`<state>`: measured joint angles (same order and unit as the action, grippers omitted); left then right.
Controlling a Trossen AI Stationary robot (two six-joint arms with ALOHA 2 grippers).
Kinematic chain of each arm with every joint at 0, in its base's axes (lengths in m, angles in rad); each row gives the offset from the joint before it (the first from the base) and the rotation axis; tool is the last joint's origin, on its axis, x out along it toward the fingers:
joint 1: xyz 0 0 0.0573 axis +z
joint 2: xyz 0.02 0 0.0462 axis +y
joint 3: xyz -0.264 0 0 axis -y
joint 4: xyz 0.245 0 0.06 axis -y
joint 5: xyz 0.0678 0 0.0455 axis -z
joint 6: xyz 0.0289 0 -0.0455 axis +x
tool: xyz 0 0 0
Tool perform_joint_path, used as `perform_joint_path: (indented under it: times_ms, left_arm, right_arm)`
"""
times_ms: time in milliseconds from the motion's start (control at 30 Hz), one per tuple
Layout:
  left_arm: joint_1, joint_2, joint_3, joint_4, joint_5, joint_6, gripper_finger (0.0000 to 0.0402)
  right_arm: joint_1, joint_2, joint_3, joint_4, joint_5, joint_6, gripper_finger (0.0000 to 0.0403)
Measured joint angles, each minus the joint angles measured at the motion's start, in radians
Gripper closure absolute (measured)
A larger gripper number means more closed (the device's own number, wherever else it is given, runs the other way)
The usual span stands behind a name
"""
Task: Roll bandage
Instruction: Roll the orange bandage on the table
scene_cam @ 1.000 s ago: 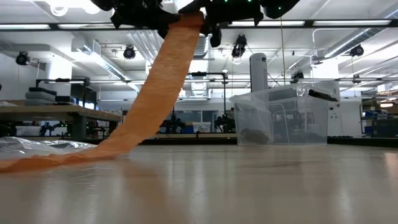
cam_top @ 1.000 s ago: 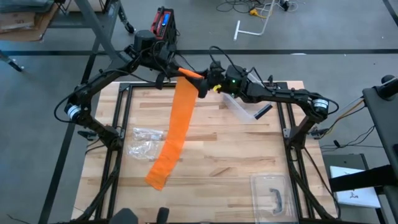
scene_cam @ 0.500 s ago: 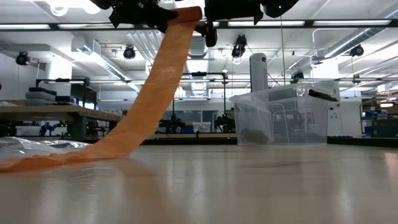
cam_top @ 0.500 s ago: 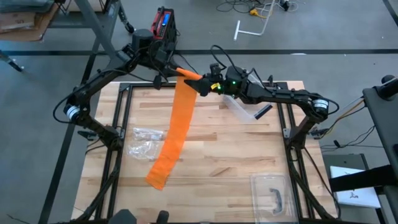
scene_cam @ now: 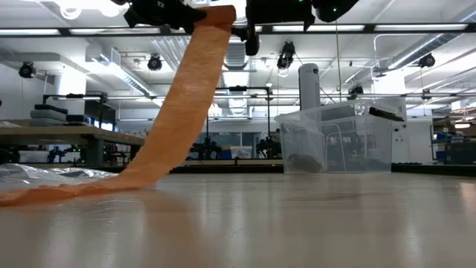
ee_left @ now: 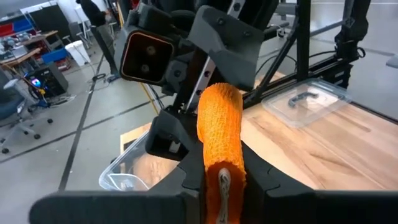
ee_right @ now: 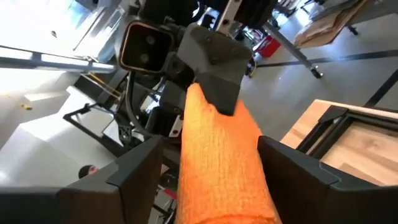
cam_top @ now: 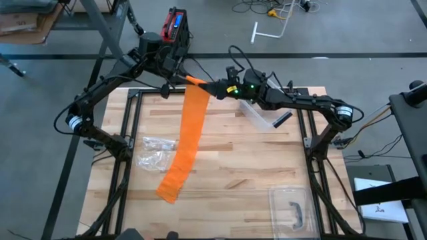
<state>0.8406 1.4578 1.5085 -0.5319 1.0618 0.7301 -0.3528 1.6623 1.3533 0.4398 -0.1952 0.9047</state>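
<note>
An orange bandage (cam_top: 187, 133) slants from a rolled upper end (ee_left: 219, 118), held above the table's far edge, down to the tabletop. Its lower end (cam_top: 169, 189) lies flat on the wood. My left gripper (cam_top: 180, 76) comes from the far left and is shut on the roll. My right gripper (cam_top: 215, 89) faces it from the right and is open. Its two fingers (ee_right: 138, 174) stand on either side of the roll's other end (ee_right: 217, 155). My left gripper pinches one end of the bandage roll (ee_left: 222, 177) between its two fingers, which reach in roughly level from the table's far left. The roll is lifted clear. The unrolled strip hangs from it, fairly straight, down to its lower end on the table. I cannot tell whether my right gripper's fingers touch the roll.
A clear plastic bin (cam_top: 257, 113) stands at the far right of the table, just below my right arm. A crumpled clear wrapper (cam_top: 157, 150) lies left of the strip. A clear lid with a black handle (cam_top: 293, 210) sits near the front right corner.
Both grippers have rolled about their own axes while staying over the table's far edge. The roll has risen a little and shifted slightly toward the far left. The strip's lower end has stayed on the table.
</note>
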Motion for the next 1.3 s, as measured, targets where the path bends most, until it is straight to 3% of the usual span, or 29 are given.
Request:
perform_joint_path:
  times_ms: [233, 600, 800, 933, 1100, 1300]
  left_arm:
    - [-0.001, -0.001, 0.0, 0.0, 0.003, 0.003, 0.0361]
    - [-0.001, -0.002, 0.0, -0.004, 0.0, -0.099, 0.0347]
    - [-0.001, -0.002, 0.0, -0.016, -0.014, -0.292, 0.0276]
    - [-0.001, -0.001, -0.002, -0.046, -0.071, -0.305, 0.0208]
    - [-0.002, -0.002, -0.002, -0.047, -0.072, -0.335, 0.0134]
    - [-0.014, 0.004, -0.002, -0.038, -0.051, -0.377, 0.0084]
  right_arm:
    - [0.004, 0.0, 0.0, -0.001, 0.003, -0.026, 0.0178]
    - [0.0, 0.001, 0.0, -0.004, 0.008, -0.164, 0.0275]
    - [-0.003, 0.002, 0.0, 0.0, 0.011, -0.35, 0.0287]
    - [-0.003, 0.0, 0.001, -0.01, 0.011, -0.51, 0.0289]
    - [-0.003, 0.0, 0.001, -0.022, 0.012, -0.638, 0.0289]
    - [-0.003, 0.0, 0.001, -0.026, 0.012, -0.744, 0.0289]
